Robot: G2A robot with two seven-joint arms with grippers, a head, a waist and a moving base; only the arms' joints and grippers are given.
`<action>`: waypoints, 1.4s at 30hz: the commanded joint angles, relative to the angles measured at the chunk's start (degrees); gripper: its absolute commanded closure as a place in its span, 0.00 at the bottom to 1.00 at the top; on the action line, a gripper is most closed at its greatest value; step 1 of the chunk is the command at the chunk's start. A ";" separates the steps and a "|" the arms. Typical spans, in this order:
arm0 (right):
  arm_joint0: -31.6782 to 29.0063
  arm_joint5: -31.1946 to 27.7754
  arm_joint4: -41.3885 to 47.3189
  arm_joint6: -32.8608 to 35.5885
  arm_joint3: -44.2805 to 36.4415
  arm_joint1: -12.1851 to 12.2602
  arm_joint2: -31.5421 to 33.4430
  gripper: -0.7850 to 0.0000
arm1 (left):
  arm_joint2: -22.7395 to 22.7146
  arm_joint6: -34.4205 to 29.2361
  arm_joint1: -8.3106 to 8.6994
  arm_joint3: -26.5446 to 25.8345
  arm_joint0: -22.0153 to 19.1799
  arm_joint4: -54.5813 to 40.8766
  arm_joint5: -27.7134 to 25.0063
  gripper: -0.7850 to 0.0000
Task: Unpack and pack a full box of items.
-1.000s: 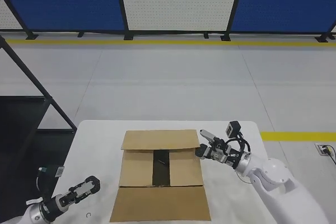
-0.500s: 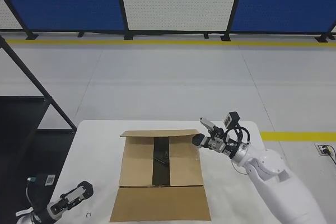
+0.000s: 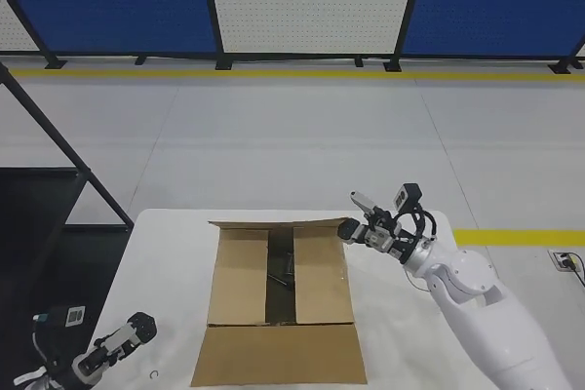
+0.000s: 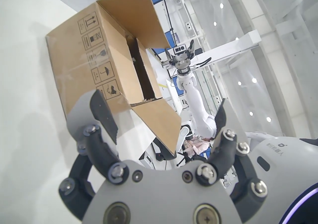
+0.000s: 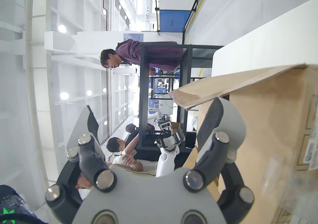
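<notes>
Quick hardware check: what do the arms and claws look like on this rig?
White glossy arm shells. Left claw and right claw match: pale grey fingers, black ribbed pads, black linkages, silver screws. Black cables loop at the right wrist.

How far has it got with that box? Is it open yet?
Barely started. Done: the near outer flap of the box lies folded out flat. In hand: the right claw, open, is at the corner of the far outer flap, which stands upright. To do: the two inner flaps cover most of the top, then unpacking and repacking. The left claw is open and empty.
</notes>
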 commanded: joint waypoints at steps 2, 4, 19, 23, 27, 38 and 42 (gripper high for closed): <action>0.71 0.55 -0.07 0.68 -0.18 -0.26 -0.38 0.00 | 0.00 0.01 0.00 0.00 0.00 0.04 0.00 0.00; 0.71 0.55 -0.07 0.68 -0.18 -0.26 -0.38 0.00 | 0.00 0.01 0.00 0.00 0.00 0.04 0.00 0.00; 2.35 2.96 -0.51 -1.89 -0.91 -1.31 -1.92 0.00 | 0.00 0.01 0.00 0.00 0.00 0.04 0.00 0.00; 5.15 4.95 -1.33 -3.82 0.89 -2.53 -4.04 0.00 | -1.16 3.08 -0.16 -1.41 1.14 -0.96 -0.41 0.00; 8.20 5.95 -0.82 -5.69 4.00 -3.85 -5.42 0.00 | -2.81 4.24 -0.30 -2.49 3.44 -2.86 -1.26 0.00; 15.83 7.90 1.53 -11.74 16.38 -8.65 -10.69 0.00 | -3.02 4.42 -0.32 -2.66 3.76 -3.05 -1.28 0.00; 15.83 7.90 1.53 -11.74 16.38 -8.65 -10.69 0.00 | -3.02 4.42 -0.32 -2.66 3.76 -3.05 -1.28 0.00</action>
